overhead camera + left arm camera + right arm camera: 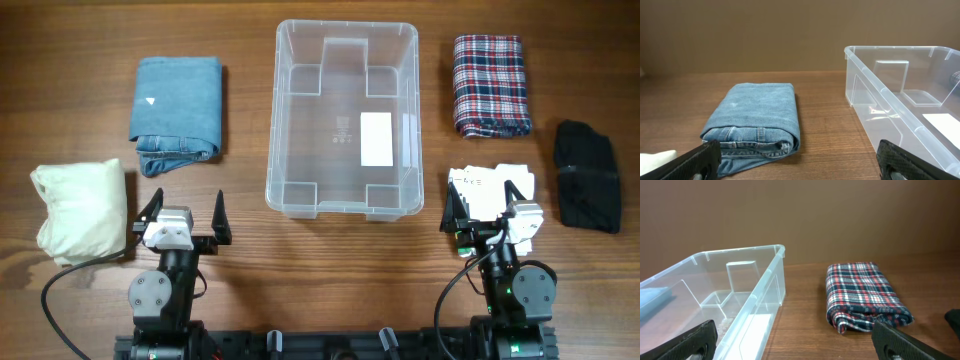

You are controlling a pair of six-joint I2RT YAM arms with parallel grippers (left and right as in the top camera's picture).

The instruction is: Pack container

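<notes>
The clear plastic container (345, 120) stands empty at the table's centre, a white label on its floor; it also shows in the left wrist view (900, 95) and the right wrist view (740, 290). Folded blue jeans (178, 105) lie to its left, also in the left wrist view (757, 120). A folded plaid cloth (489, 84) lies to its right, also in the right wrist view (862, 295). My left gripper (186, 212) is open and empty near the front edge. My right gripper (487, 205) is open and empty above a white garment (490, 185).
A cream folded garment (80, 210) lies at the front left. A black folded garment (587, 175) lies at the far right. Bare wooden table surrounds the container.
</notes>
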